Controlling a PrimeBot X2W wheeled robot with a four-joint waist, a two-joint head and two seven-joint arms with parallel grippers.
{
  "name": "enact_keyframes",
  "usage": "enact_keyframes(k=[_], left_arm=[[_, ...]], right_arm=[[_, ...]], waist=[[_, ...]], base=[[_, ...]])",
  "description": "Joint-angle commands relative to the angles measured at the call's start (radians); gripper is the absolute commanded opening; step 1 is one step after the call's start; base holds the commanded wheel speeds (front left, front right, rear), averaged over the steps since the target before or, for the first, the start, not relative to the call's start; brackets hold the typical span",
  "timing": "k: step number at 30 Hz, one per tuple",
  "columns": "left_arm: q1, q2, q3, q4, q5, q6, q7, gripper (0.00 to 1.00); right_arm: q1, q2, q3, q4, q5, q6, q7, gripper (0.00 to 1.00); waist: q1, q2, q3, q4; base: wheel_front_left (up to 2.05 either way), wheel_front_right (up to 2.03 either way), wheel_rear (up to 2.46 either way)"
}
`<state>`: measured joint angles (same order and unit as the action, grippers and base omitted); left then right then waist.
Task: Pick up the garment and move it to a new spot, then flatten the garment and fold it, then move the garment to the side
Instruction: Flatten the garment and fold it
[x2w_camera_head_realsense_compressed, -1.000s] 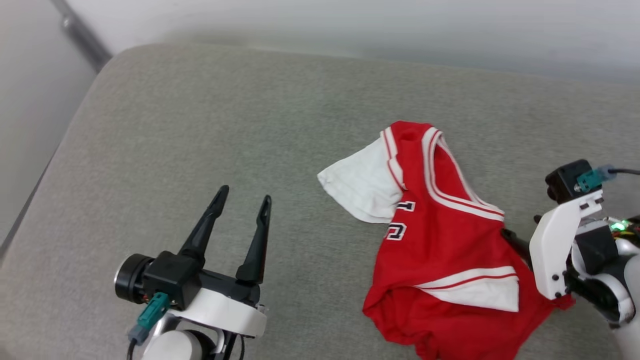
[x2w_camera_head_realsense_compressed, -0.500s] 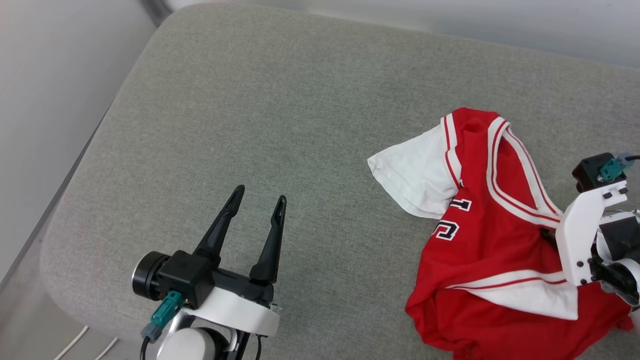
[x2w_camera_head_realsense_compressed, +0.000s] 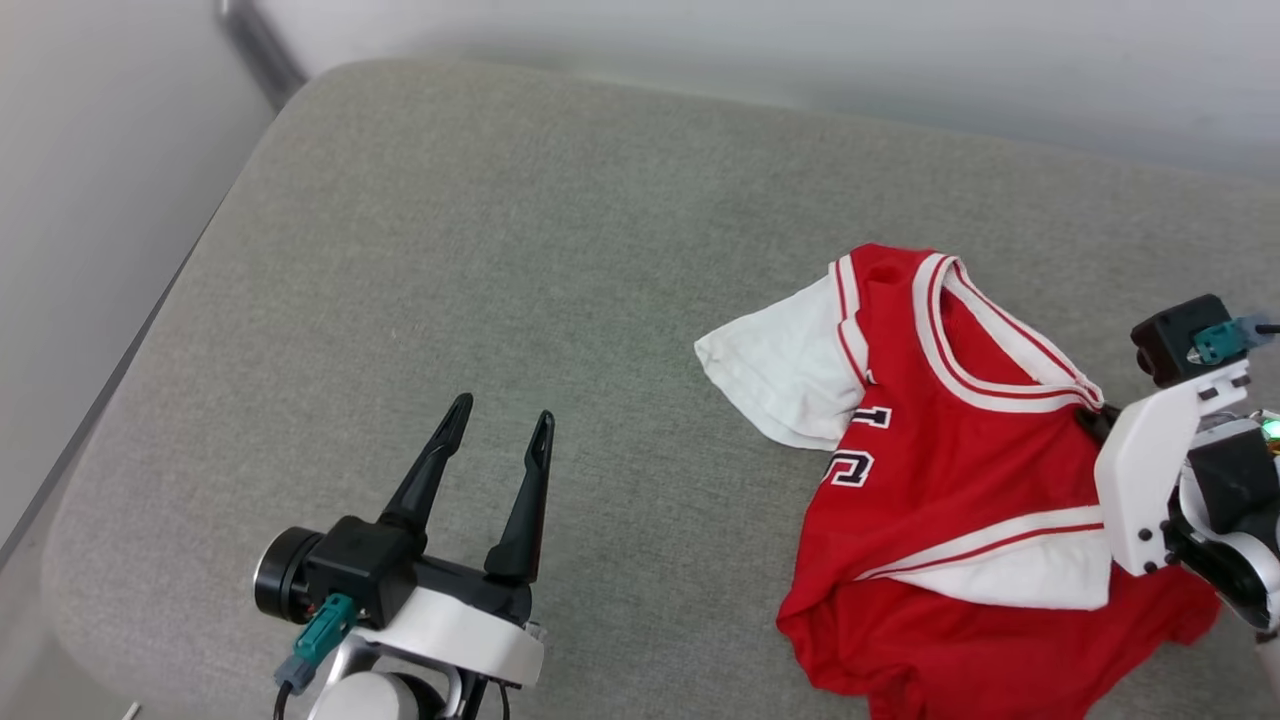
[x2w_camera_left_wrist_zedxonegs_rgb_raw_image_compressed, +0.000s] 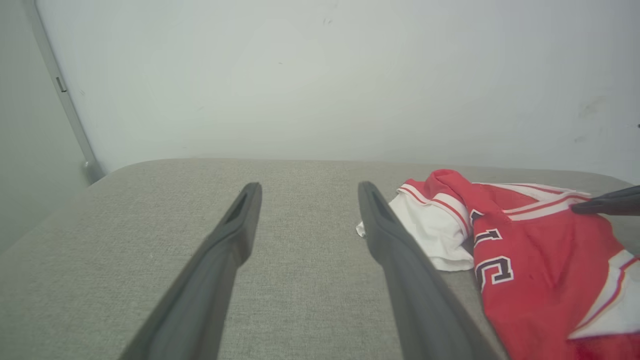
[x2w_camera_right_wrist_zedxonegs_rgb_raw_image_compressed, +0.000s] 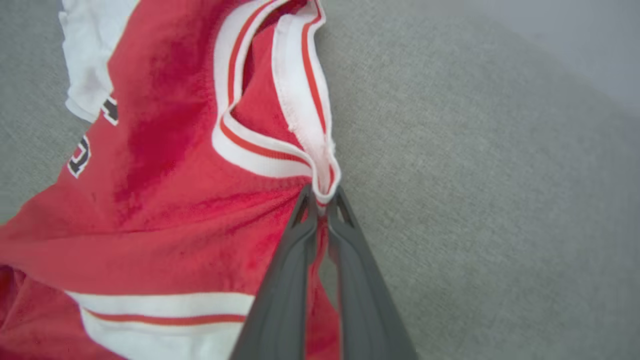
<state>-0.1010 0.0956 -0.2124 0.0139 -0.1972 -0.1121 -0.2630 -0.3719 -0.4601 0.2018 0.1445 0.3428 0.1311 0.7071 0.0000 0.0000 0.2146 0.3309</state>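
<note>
Right end effector (x2w_camera_right_wrist_zedxonegs_rgb_raw_image_compressed: 322, 196) pinched tight on jersey (x2w_camera_right_wrist_zedxonegs_rgb_raw_image_compressed: 165, 165) collar trim at its tips. Left end effector (x2w_camera_head_realsense_compressed: 503, 408) wide, empty; jersey well to its right, on cushion (x2w_camera_head_realsense_compressed: 500, 250).

Bare grey cushion (x2w_camera_head_realsense_compressed: 520, 250) across the whole left half, from the rounded far-left corner down to the near edge: open passage. Over the near-left part hung the left gripper (x2w_camera_head_realsense_compressed: 503, 408), fingers spread, nothing between them. Toward the right edge the rumpled garment (x2w_camera_head_realsense_compressed: 950, 500) covered the cushion from mid-depth to the near edge, the only obstacle lying on it. The right gripper (x2w_camera_right_wrist_zedxonegs_rgb_raw_image_compressed: 322, 195) was pinched on its collar, closing that side. A bare strip ran behind the garment to the far edge; the wall (x2w_camera_left_wrist_zedxonegs_rgb_raw_image_compressed: 320, 75) stood beyond.
</note>
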Motion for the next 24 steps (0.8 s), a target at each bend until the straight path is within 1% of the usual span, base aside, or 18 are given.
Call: enact_keyframes(k=[1, 6, 11, 12, 14, 18, 20, 22, 24], left_arm=[[0.02, -0.003, 0.009, 0.004, 0.006, -0.004, -0.002, 1.0], [0.035, -0.007, 0.023, 0.003, 0.009, -0.009, -0.002, 1.0], [0.038, -0.012, 0.027, -0.006, 0.008, -0.014, -0.002, 1.0], [0.037, -0.013, 0.027, -0.008, 0.008, -0.015, -0.003, 1.0], [0.025, -0.016, 0.021, -0.009, 0.009, -0.016, -0.003, 1.0], [0.002, -0.023, 0.006, -0.007, 0.007, -0.016, -0.003, 1.0], [-0.008, -0.026, -0.002, -0.004, 0.005, -0.017, -0.003, 1.0], [-0.018, -0.028, -0.009, -0.003, 0.003, -0.017, -0.003, 1.0], [-0.027, -0.031, -0.015, 0.001, 0.001, -0.017, -0.003, 1.0]], right_arm=[[0.029, -0.013, -0.011, -0.042, 0.008, -0.001, -0.002, 0.0], [0.082, -0.047, -0.073, -0.196, 0.015, -0.001, 0.045, 0.0], [0.109, -0.109, -0.123, -0.334, 0.013, -0.001, 0.133, 0.0], [0.106, -0.132, -0.123, -0.351, 0.013, -0.001, 0.153, 0.0], [0.081, -0.206, -0.109, -0.371, -0.007, -0.001, 0.179, 0.0], [0.015, -0.341, -0.065, -0.318, -0.024, -0.001, 0.195, 0.0], [-0.027, -0.389, -0.046, -0.259, -0.027, -0.001, 0.202, 0.0], [-0.063, -0.44, -0.003, -0.196, -0.035, -0.001, 0.2, 0.0], [-0.104, -0.471, 0.045, -0.136, -0.048, -0.001, 0.185, 0.0]], waist=[[0.0, 0.0, -0.037, -0.031], [0.0, 0.0, -0.062, -0.045], [0.0, 0.0, -0.048, -0.037], [0.0, 0.0, -0.04, -0.033], [0.0, 0.0, -0.018, -0.02], [0.0, 0.0, 0.025, 0.011], [0.0, 0.0, 0.046, 0.029], [0.0, 0.0, 0.067, 0.048], [0.0, 0.0, 0.084, 0.064]], base=[[0.0, 0.0, 0.0], [0.0, 0.0, 0.0], [0.0, 0.0, 0.0], [0.0, 0.0, 0.0], [0.0, 0.0, 0.0], [0.0, 0.0, 0.0], [0.0, 0.0, 0.0], [0.0, 0.0, 0.0], [0.0, 0.0, 0.0]])
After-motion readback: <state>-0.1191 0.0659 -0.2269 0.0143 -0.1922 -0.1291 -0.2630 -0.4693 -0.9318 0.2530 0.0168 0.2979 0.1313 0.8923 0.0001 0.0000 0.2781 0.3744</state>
